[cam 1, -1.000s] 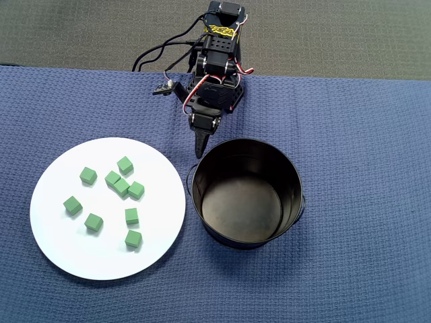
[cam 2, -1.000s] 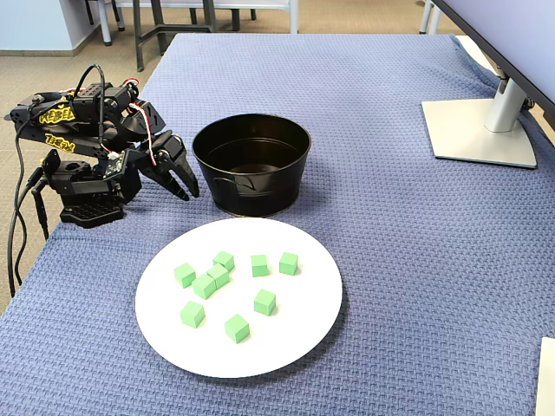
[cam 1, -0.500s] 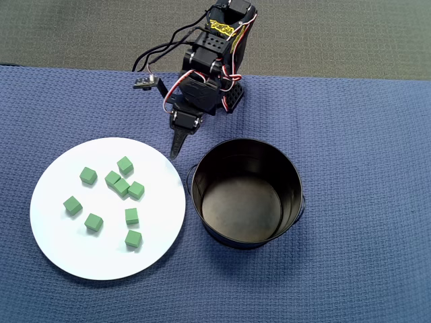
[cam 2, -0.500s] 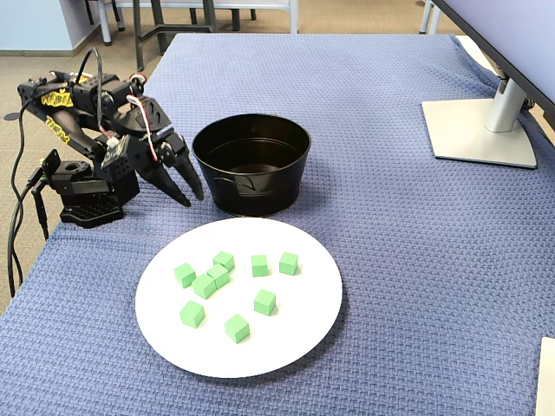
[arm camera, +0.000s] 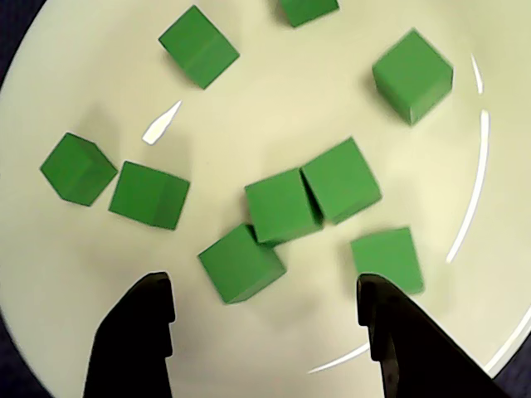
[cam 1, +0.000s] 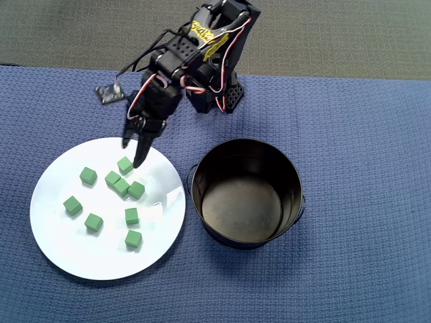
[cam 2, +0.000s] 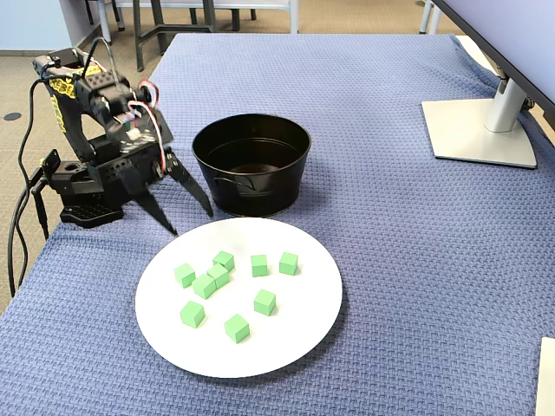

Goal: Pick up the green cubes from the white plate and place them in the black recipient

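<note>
Nine small matte green cubes (cam 1: 122,186) are scattered on the large glossy white round plate (cam 1: 60,252), with three bunched edge to edge near the middle. They are judged light, rigid and easily nudged across the slick glaze. A lone cube is best taken across two flat opposite faces, such as the one nearest the arm (cam 1: 125,165). The black two-finger tool (cam 1: 133,153) is held with its fingers spread apart and empty, just above the plate's near rim. The tall round black metal pot (cam 1: 247,194) stands empty beside the plate. Both rest on a desk covered in blue woven cloth (cam 2: 408,251), where a monitor foot (cam 2: 481,130) is seen well apart.
</note>
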Available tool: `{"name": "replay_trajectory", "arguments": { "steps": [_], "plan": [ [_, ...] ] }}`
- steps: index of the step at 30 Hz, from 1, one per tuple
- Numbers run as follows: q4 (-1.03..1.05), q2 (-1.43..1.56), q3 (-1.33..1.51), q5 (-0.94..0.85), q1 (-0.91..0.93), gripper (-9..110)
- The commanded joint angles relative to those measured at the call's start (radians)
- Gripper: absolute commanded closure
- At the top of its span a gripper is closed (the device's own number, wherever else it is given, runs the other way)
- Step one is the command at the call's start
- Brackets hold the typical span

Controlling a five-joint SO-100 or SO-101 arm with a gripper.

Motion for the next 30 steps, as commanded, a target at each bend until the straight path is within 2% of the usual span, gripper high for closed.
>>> {"name": "replay_trajectory", "arguments": {
  "steps": [1, 6, 13, 22, 30],
  "plan": [
    [-0.066, -0.115, -0.112, -0.299, 0.067, 78],
    [-0.13, -0.199, -0.081, -0.44, 0.103, 79],
    [-0.196, -0.321, -0.087, -0.48, 0.115, 79],
    [-0.331, -0.451, -0.052, -0.491, 0.127, 81],
    [-0.365, -0.417, 0.002, -0.42, 0.084, 83]
  ]
}}
